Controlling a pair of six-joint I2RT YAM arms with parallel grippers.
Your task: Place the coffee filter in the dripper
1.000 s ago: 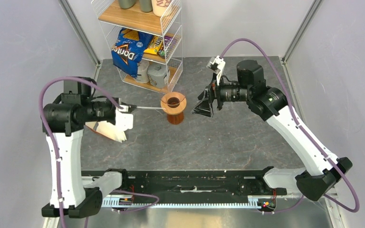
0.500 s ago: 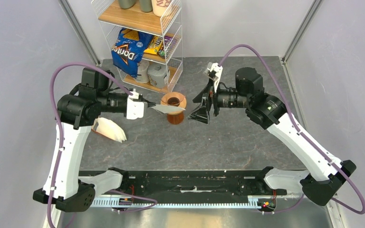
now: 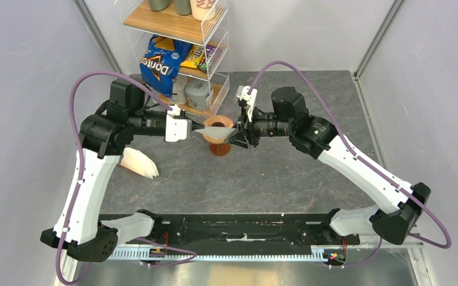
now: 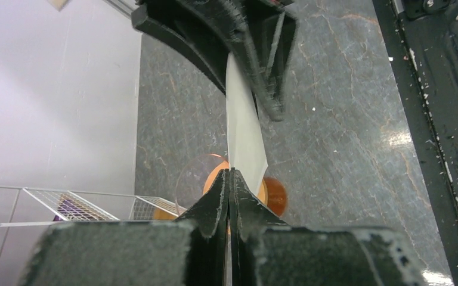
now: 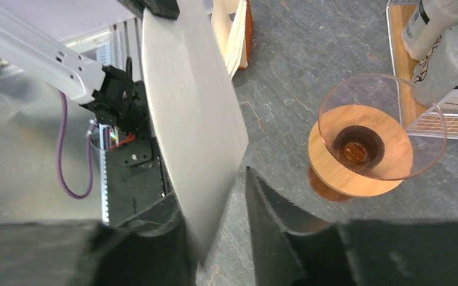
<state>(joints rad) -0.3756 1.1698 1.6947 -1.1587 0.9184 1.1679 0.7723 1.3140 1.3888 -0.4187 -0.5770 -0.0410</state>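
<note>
My left gripper (image 4: 229,179) pinches the filter (image 4: 243,125) above the dripper (image 5: 387,158); my right gripper (image 5: 214,205), spread, straddles its edge. I'd close softly, then centre it over the dripper's hole.

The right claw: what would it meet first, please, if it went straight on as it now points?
The right claw would first meet the coffee filter, its edge between the open fingers; behind that, probably the left claw.
</note>
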